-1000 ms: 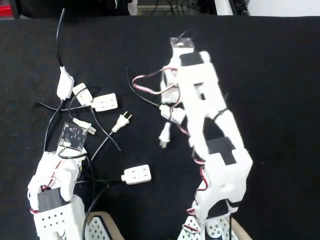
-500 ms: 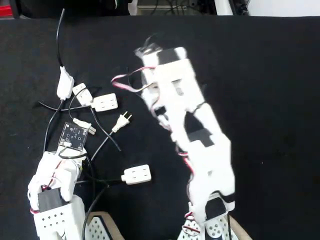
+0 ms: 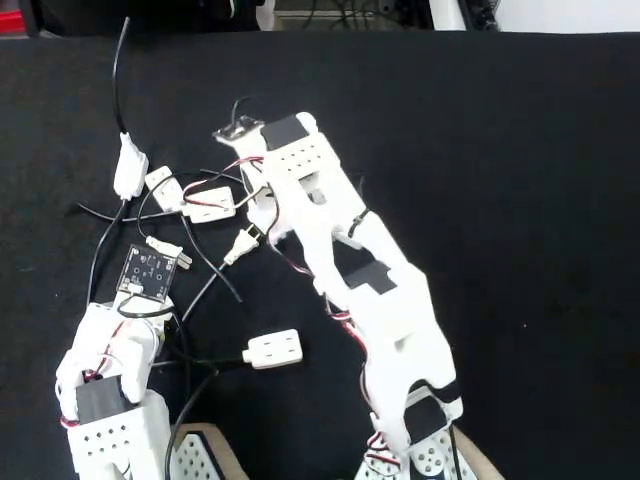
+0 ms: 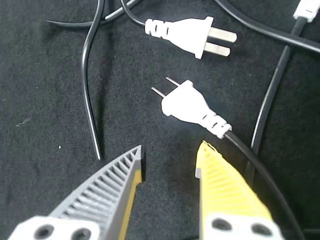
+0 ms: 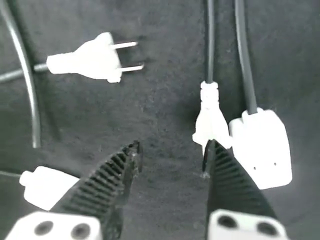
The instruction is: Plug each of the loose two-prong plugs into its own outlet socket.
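**A:** High view first. Where's everything?

**B:** Black tabletop. The right arm is stretched toward 11 o'clock with its tip over the cable cluster. One outlet socket is at 9 o'clock from the tabletop's middle, and a second socket is near 7 o'clock. A loose plug lies between them, just beside the arm. The left arm sits at 8 o'clock by the edge. Can't tell from here whether anything is seated.

**A:** Left wrist?

**B:** The left pincer has its jaws apart and is empty, low over the cloth. A thin-pronged plug lies just ahead of the gap, its cord running past the yellow finger. A flat-pronged plug is beyond it.

**A:** Right wrist?

**B:** The right pincer is partly open and holds nothing. A small plug is right at one fingertip, just beside a white socket block. Another plug lies farther out, apart.

**A:** Step?

**B:** Looks like the approach to a pick, with nothing grasped yet. Next, I'd say centre the right pincer over the small plug's body and close across it, clear of the prongs. Then line the prongs up with the slots. The block is loose and may slide.
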Tool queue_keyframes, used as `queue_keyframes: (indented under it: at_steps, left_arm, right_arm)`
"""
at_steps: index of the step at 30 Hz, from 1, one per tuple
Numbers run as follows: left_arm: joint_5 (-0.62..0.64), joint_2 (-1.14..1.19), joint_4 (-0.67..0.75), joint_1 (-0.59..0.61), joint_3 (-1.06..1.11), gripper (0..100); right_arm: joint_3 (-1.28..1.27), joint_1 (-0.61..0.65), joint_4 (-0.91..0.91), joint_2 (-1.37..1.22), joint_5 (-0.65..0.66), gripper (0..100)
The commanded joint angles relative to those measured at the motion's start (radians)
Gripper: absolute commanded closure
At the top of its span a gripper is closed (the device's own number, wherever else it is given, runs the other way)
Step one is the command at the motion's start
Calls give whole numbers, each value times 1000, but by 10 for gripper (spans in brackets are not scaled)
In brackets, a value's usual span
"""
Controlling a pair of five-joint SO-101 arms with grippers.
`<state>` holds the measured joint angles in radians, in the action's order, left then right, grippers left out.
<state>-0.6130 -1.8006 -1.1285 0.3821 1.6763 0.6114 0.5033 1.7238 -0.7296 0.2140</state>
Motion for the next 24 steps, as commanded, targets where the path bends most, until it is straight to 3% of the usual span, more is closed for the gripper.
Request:
queue_keyframes:
  at_steps: [1,5,10,17,24]
  left_arm:
    - [-8,-3,9,-12,13,820]
    - [-8,-3,9,-12,15,820]
    - [-8,-3,9,-12,19,820]
    - [-8,-3,9,-12,18,820]
    - [-8,-3,9,-12,18,820]
  right_arm:
    - [51,-34,-18,7,129,787]
    - [41,-74,-17,7,315,787]
    - [24,-107,-21,4,404,787]
    - [35,-95,-83,-85,410,787]
    - [33,-97,-34,-114,408,787]
